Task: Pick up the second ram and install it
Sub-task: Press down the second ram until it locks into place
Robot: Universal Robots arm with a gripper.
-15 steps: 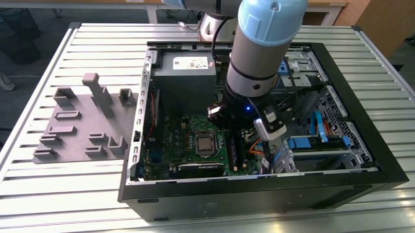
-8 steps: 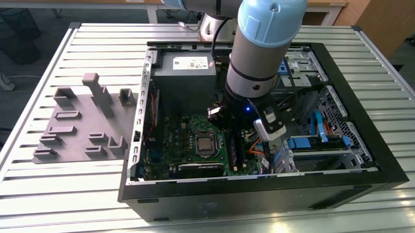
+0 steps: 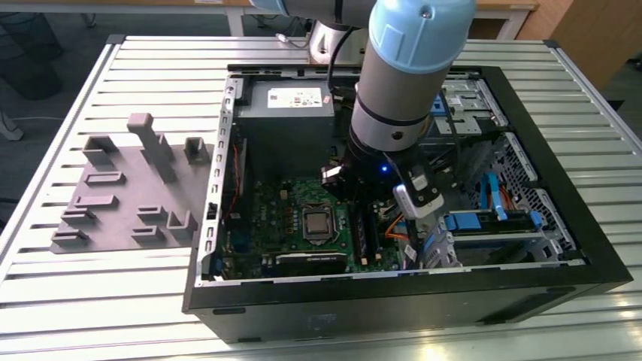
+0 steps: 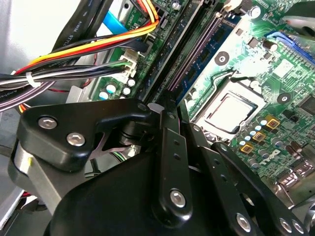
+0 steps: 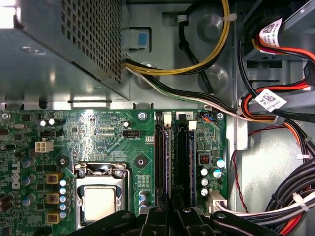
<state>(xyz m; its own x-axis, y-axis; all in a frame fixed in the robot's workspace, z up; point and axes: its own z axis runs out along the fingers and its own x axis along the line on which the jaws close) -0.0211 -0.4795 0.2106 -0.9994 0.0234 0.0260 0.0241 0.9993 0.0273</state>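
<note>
**Gripper low over the memory slots, ram beside the rails**

In the exterior view, a grey plastic fixture with upright pegs (image 3: 131, 188) lies on the slatted metal tabletop (image 3: 60, 301), at 9 o'clock from the open black computer case (image 3: 401, 301). Inside the case lies the large green motherboard (image 3: 286, 203) with its silver square processor (image 3: 319, 223). The long black slot rails (image 3: 363, 237) run at about 3 o'clock from the processor. The black gripper (image 3: 346, 180) hangs at about 1 o'clock from the processor, low inside the case. A bundle of orange and black cables (image 3: 396, 226) passes at 3 o'clock from the rails.

In the first wrist view the gripper (image 5: 171, 216) sits directly over the near end of the rails (image 5: 160, 162). The gripper is closed; whether on something thin, I cannot tell.

In the second wrist view a narrow dark blue strip (image 4: 204, 59) stands on edge, touching the rails. I take it for the second ram, but I cannot tell whether it is fully seated.

In my judgement such a stick is light, stiff and thin, but fragile: the chips and contact edge should not be squeezed or scraped. The best hold is on the two flat faces near the middle of the long upper edge, so that it stays upright. Pressing should be even and straight, because a tilted stick could jam in the rail or bend the board beneath.
</note>
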